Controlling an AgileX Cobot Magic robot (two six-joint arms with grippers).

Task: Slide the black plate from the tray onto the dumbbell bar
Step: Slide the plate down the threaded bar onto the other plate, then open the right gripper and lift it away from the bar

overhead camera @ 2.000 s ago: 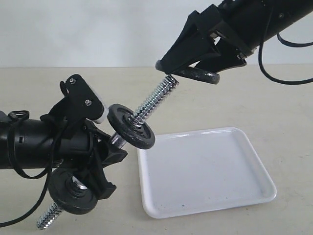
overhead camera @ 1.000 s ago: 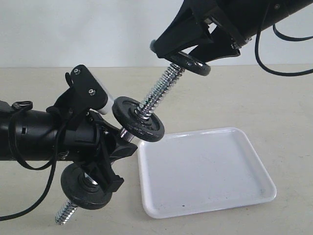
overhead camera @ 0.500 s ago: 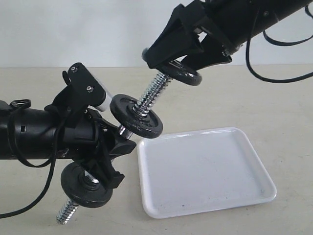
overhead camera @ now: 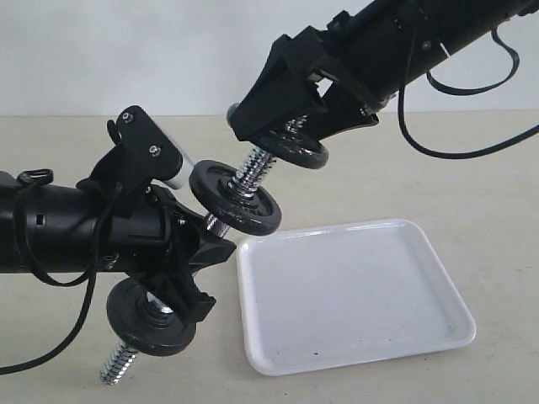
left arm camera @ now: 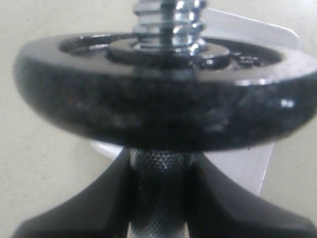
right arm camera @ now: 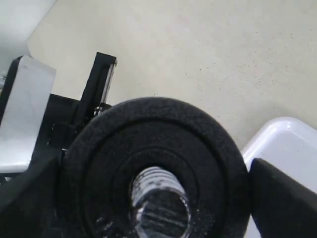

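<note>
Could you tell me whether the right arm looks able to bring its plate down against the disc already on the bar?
Probably yes. The plate in the right arm's jaws is already over the threaded end of the bar, and only bare thread shows between it and the seated disc.
</note>
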